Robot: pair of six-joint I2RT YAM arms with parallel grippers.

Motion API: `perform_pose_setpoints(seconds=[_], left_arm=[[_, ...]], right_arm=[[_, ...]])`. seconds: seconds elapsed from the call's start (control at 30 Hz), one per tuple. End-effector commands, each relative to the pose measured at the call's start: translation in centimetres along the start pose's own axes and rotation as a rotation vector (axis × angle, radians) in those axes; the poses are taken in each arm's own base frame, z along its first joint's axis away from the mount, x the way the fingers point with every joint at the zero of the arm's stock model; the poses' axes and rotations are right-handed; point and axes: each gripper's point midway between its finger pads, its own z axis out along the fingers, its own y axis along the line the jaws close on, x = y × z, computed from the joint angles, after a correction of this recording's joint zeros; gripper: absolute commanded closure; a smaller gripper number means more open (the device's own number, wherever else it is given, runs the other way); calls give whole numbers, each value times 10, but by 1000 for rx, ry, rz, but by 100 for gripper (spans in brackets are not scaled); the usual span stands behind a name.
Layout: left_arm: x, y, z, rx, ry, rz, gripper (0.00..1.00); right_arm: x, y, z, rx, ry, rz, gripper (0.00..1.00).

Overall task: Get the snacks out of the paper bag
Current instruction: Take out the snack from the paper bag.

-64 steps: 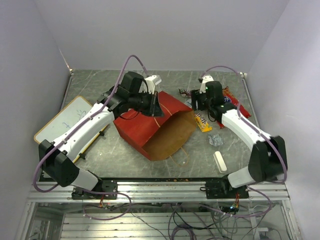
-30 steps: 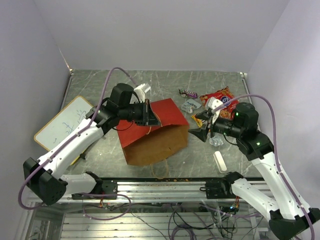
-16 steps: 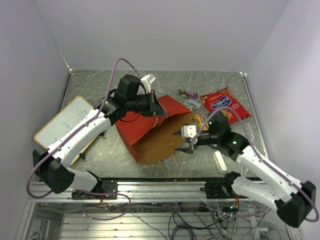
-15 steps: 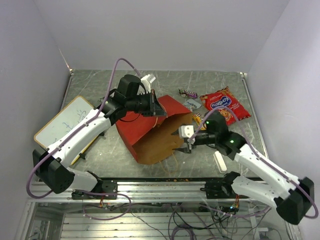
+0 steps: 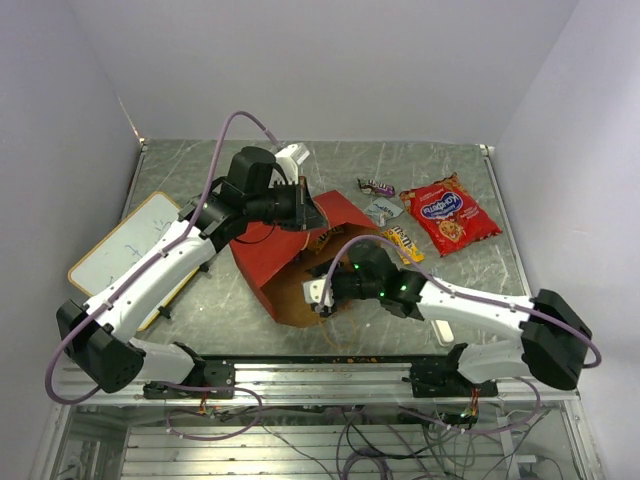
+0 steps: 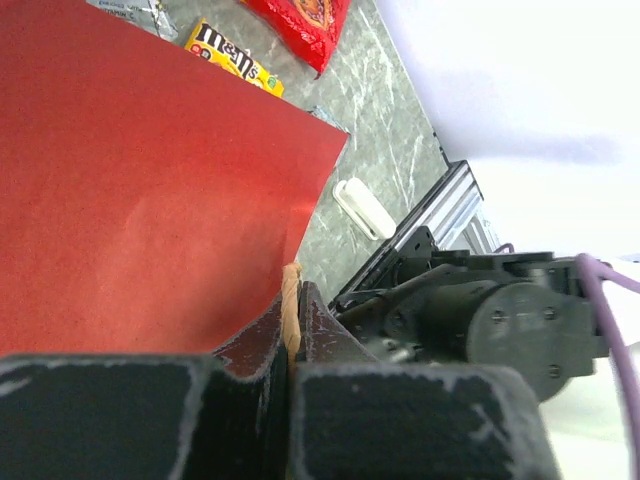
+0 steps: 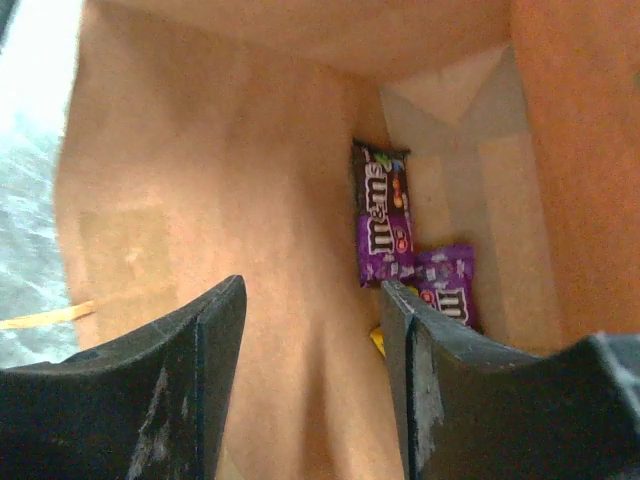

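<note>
The paper bag (image 5: 262,258) lies tilted on the table, red outside, with its brown mouth facing the near edge. My left gripper (image 5: 305,211) is shut on the bag's tan handle (image 6: 291,305) at the top rim and holds it up. My right gripper (image 5: 321,296) is open and empty, just inside the bag's mouth. In the right wrist view it (image 7: 312,284) faces two purple candy packets (image 7: 385,228) and a bit of yellow wrapper (image 7: 378,342) at the bag's bottom. Outside lie the red packet (image 5: 447,213), a yellow packet (image 5: 405,243), a silver wrapper (image 5: 380,209) and a dark wrapper (image 5: 377,186).
A yellow-framed whiteboard (image 5: 128,240) lies at the left. A small white block (image 5: 441,331) lies near the front edge, partly under my right arm; it also shows in the left wrist view (image 6: 363,208). A loose tan handle loop (image 7: 45,317) hangs at the bag's mouth.
My right arm has swung left from the table by the loose snacks and put its open gripper into the bag's mouth. My left gripper has kept hold of the handle.
</note>
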Motion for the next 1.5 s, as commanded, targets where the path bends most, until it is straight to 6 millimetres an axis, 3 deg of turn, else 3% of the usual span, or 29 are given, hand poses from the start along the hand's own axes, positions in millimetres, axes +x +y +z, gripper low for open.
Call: perform_pose_setpoints(seconds=[0.0, 0.17, 0.43, 0.53, 1.07, 1.33, 1.47], left_arm=[[-15, -14, -14, 23, -68, 59, 93], [-15, -18, -15, 37, -54, 62, 93], [-21, -24, -18, 50, -75, 62, 93], [-24, -24, -21, 35, -70, 78, 93], [-27, -28, -27, 43, -59, 174, 93], [-21, -29, -20, 73, -22, 181, 93], [-20, -26, -22, 54, -24, 175, 93]], right_arm=[[12, -33, 10, 134, 72, -121, 48], [36, -34, 25, 220, 90, -144, 53], [58, -39, 71, 143, 128, -166, 52], [68, -32, 87, 103, 125, -147, 51], [116, -56, 114, 137, 143, -120, 41], [116, -62, 137, 98, 89, -124, 40], [125, -56, 149, 71, 93, -100, 44]])
